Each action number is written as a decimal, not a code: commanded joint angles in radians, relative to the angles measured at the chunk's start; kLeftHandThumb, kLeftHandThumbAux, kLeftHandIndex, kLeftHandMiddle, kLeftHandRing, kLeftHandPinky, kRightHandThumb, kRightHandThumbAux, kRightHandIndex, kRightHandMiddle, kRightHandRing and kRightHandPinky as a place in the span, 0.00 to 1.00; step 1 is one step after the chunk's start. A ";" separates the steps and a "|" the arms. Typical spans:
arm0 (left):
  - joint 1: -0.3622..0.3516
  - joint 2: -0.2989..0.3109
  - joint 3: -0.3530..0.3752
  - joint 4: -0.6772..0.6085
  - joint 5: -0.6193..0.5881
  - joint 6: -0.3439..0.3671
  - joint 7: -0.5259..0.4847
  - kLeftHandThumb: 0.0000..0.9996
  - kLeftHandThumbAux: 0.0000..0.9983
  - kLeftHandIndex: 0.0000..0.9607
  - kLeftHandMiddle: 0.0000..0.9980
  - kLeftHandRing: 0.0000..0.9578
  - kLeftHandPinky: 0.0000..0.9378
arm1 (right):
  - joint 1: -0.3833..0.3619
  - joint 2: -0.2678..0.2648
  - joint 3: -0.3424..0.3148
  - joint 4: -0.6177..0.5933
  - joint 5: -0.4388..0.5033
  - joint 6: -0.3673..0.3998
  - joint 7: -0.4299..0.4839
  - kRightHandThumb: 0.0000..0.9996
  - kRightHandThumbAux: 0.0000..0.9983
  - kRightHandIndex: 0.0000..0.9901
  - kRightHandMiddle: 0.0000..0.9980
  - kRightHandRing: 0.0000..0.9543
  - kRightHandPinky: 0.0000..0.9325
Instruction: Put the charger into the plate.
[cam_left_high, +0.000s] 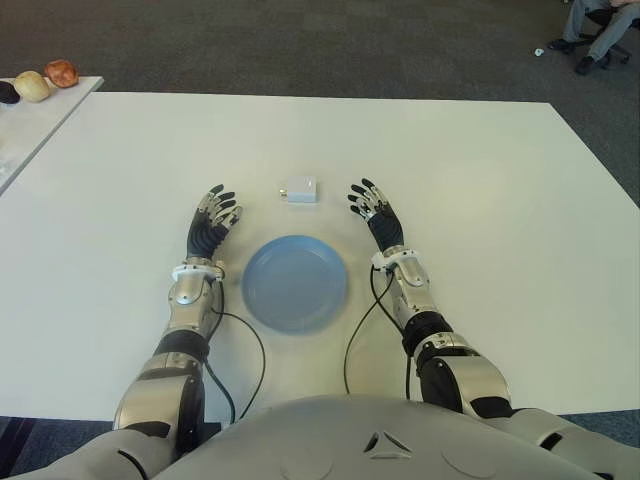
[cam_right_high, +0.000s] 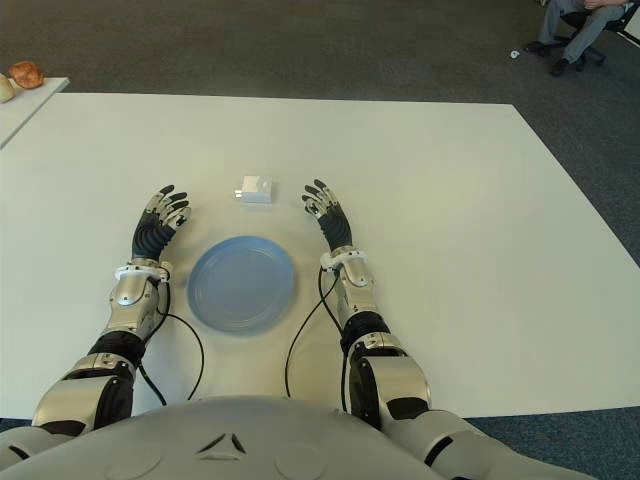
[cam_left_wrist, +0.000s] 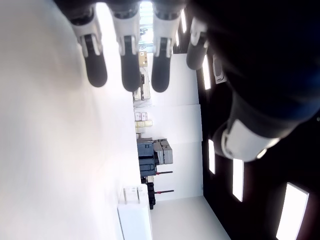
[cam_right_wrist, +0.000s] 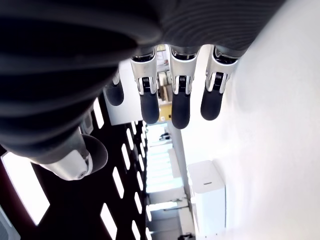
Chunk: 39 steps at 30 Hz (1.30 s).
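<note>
Lying beyond plate (cam_left_high: 295, 283) — charger (cam_left_high: 301, 190).

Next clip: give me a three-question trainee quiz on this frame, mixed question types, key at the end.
1. True or false: the charger already lies in the plate.
2. Which hand shows nearer the charger: A) left hand B) right hand?
3. Fill in: both hands show open on the white ____, holding nothing.

Key:
1. False; it sits on the table beyond the plate.
2. B.
3. table.
</note>
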<state>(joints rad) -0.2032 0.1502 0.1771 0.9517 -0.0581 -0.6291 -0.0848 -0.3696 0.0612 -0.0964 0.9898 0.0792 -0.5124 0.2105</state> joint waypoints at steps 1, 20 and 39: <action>0.085 -0.056 -0.020 0.105 0.013 0.071 0.012 0.02 0.64 0.13 0.21 0.22 0.24 | 0.096 -0.013 0.009 0.065 -0.029 0.048 -0.040 0.07 0.60 0.08 0.19 0.20 0.23; 0.086 -0.073 -0.020 0.106 0.008 0.060 0.006 0.03 0.65 0.13 0.21 0.22 0.24 | 0.090 -0.026 -0.026 -0.130 0.001 0.263 -0.149 0.11 0.68 0.11 0.23 0.24 0.28; 0.043 -0.080 -0.016 0.178 0.011 0.063 0.016 0.04 0.64 0.13 0.20 0.21 0.24 | -0.040 0.047 0.031 -0.465 -0.119 0.489 -0.464 0.35 0.69 0.06 0.19 0.22 0.26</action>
<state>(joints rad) -0.2491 0.1301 0.1773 1.0085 -0.0582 -0.6553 -0.0806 -0.3510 0.0853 -0.0851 0.5128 -0.0103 -0.0355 -0.2113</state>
